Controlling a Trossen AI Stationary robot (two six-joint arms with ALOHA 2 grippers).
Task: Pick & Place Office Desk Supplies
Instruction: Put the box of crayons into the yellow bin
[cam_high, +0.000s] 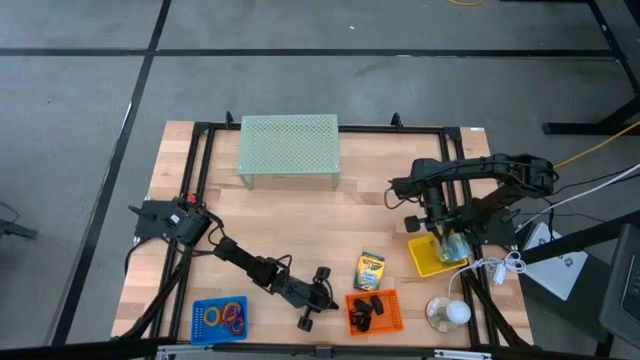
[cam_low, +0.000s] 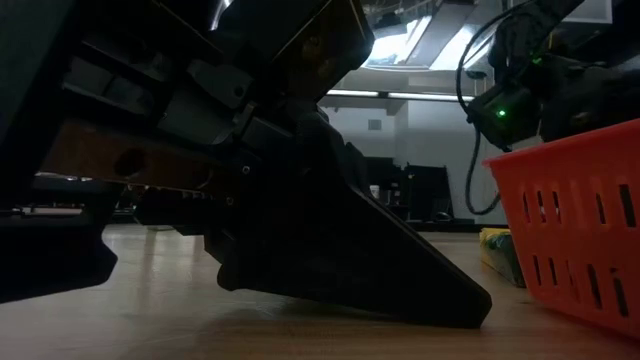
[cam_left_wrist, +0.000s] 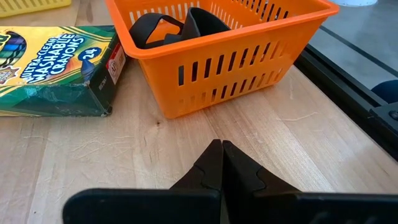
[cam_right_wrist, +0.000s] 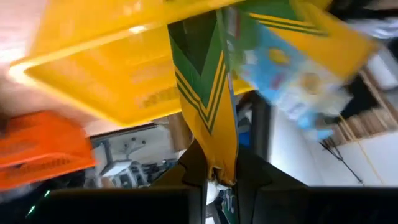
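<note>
We begin with the wooden table (cam_high: 300, 215), which carries at its far side the pale green mesh riser (cam_high: 289, 146). Along the near edge stand three small baskets. The blue basket (cam_high: 205, 325) holds purple, orange and yellow rings (cam_high: 232, 315). The orange basket (cam_high: 388, 322) holds small black clips (cam_high: 363, 307). The yellow basket (cam_high: 428, 262) is on the right, under the right arm.

Between the orange and yellow baskets lies one crayon box (cam_high: 370, 270) flat on the wood, its long axis running from the far side to the near side. In the left wrist view the same crayon box (cam_left_wrist: 53, 68) lies just beside the orange basket (cam_left_wrist: 211, 62).

The right gripper (cam_high: 447, 243) hangs over the yellow basket and is clenched on a soft packet, yellow and green with a blue printed part. This packet hangs endwise from the fingers, and the yellow basket (cam_right_wrist: 118, 62) is directly beyond it. So we judge that the coming move is only to lower the packet and release it.

The left gripper (cam_high: 306, 321) rests low on the table between the blue and orange baskets. Its fingers (cam_left_wrist: 214, 171) are pressed together and hold nothing. The loose crayon box lies ahead of it, slightly to one side, so the left arm seems the nearer one.
</note>
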